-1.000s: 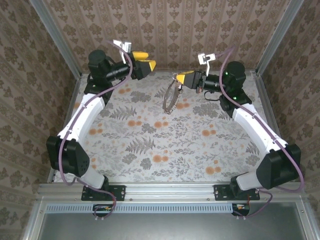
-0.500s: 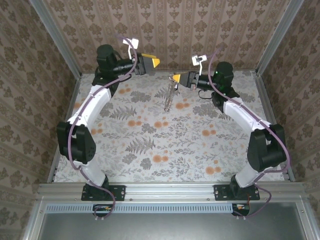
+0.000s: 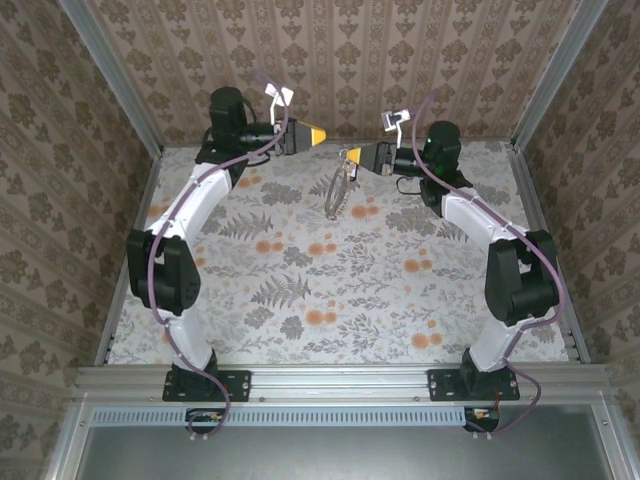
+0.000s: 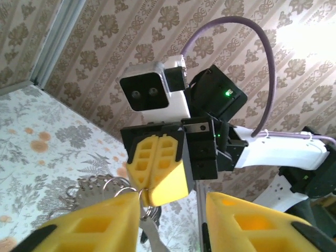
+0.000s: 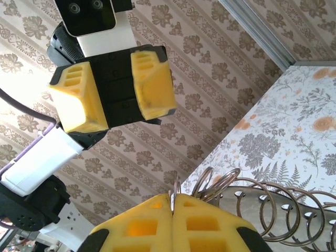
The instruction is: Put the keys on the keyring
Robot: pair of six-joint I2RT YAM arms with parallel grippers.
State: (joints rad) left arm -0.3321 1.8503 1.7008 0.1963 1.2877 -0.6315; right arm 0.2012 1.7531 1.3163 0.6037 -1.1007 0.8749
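Clamping keyring [image 3: 338,195] by its top w/ R fingers [image 5: 205,220], hung long-axis down, just ahead of L fingers [image 4: 94,226], apart.

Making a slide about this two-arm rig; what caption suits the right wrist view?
Right gripper, shut on the keyring, faces the open left gripper against patterned wallpaper.

One left gripper [image 3: 321,135], one right gripper [image 3: 348,155] — one keyring [image 3: 337,194]

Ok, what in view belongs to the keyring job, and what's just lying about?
Job: keyring, pinched in the shut right gripper; left gripper, open, facing it.
Bystanders: floral table cover; purple cables; patterned walls.
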